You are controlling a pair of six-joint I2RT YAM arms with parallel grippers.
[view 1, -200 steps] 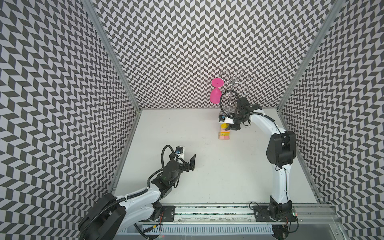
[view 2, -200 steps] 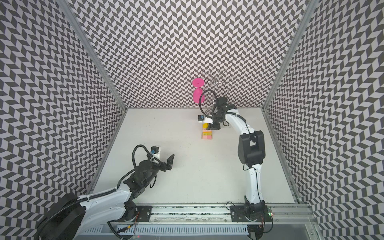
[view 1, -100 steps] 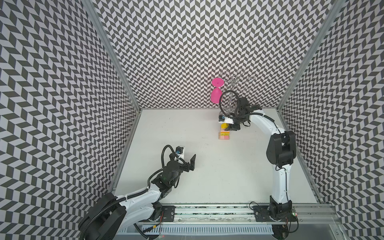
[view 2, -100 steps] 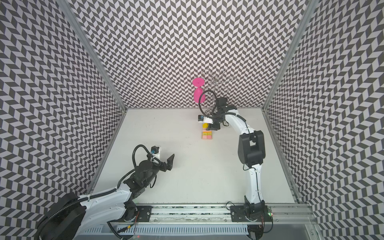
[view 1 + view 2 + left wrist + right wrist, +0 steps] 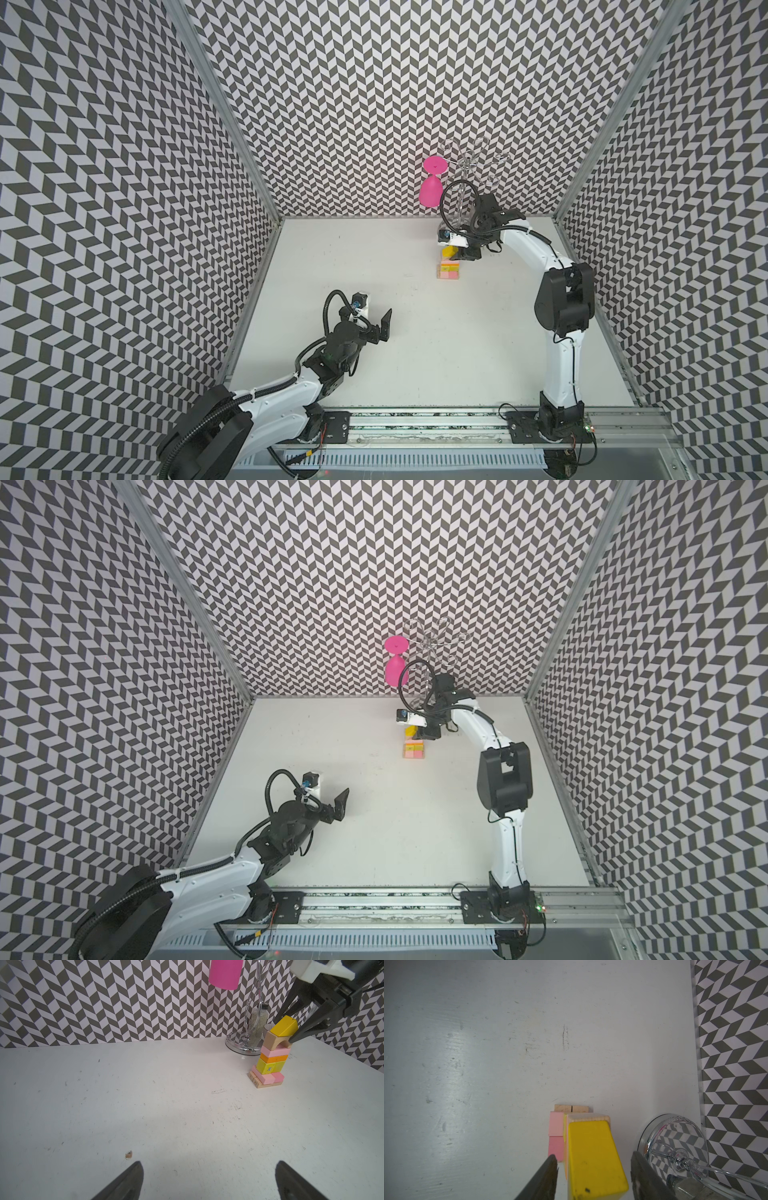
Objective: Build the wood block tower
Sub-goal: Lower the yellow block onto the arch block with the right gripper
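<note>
The tower (image 5: 270, 1064) stands at the back right of the table (image 5: 415, 332) and shows in both top views (image 5: 412, 750). From the bottom it has tan bars (image 5: 256, 1083), pink bars, yellow cubes (image 5: 266, 1067), an orange bar, a pink bar and a tan arch (image 5: 272, 1040). The yellow roof piece (image 5: 589, 1140) rests tilted on the arch. My right gripper (image 5: 593, 1157) is open and straddles the roof piece, with a gap showing on each side. My left gripper (image 5: 208, 1164) hovers wide open and empty over bare table at the front left (image 5: 376, 318).
A chrome wire stand (image 5: 469, 166) stands close behind the tower, its round base (image 5: 675, 1136) right beside my right fingers. A magenta goblet (image 5: 430, 191) hangs upside down from it. A glass bottle (image 5: 257, 1022) is behind the base. Chevron walls enclose three sides.
</note>
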